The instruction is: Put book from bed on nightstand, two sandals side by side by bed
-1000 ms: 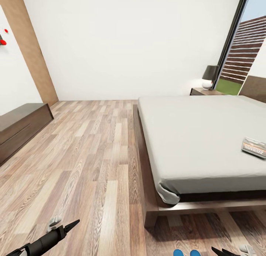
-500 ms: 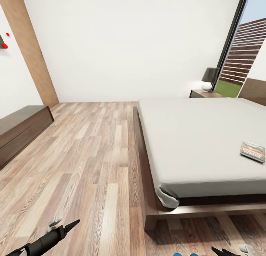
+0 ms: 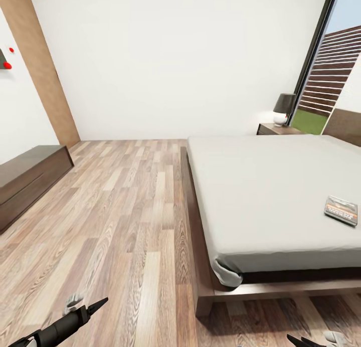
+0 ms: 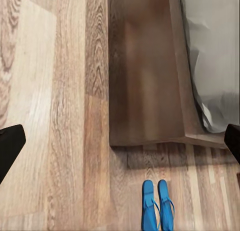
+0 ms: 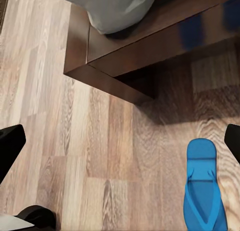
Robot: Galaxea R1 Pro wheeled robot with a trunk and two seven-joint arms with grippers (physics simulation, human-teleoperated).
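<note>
Book (image 3: 341, 210) on bed (image 3: 260, 197) in head view; sandals (image 4: 157, 205) together under left end effector (image 4: 120, 141), fingers apart.

White walls (image 3: 175, 61), plank floor (image 3: 125, 212), dark bench (image 3: 25, 182).

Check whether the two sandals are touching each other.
Apart. The left wrist view shows the sandals lying side by side on the floor near the bed corner, with a thin strip of wood visible between them.

We see the sandals (image 4: 158, 205) cut off at the toes, the book (image 3: 341, 210) lettering too small to read, and the nightstand (image 3: 277, 129) half hidden behind the bed (image 3: 265, 197).
</note>
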